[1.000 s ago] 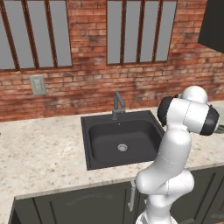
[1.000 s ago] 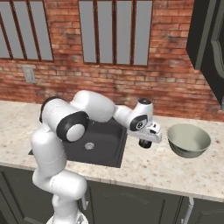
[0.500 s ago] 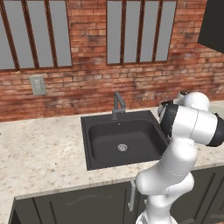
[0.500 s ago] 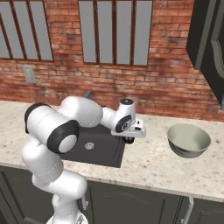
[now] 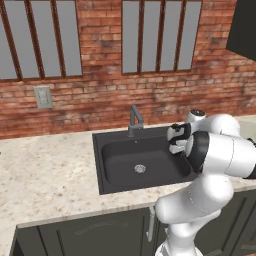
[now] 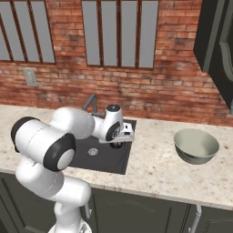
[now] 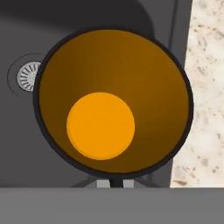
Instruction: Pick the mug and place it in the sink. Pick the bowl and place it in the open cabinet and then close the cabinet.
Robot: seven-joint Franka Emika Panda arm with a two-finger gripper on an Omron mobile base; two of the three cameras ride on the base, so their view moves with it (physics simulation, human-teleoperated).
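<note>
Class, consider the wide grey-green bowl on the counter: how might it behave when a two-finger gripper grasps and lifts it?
The bowl looks rigid, so it likely holds shape. Its wide, rounded wall probably forces a rim pinch, which may tilt. The smooth surface could slip.

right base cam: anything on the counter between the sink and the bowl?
No. In the right base view, bare speckled counter separates the sink from the bowl.
</note>
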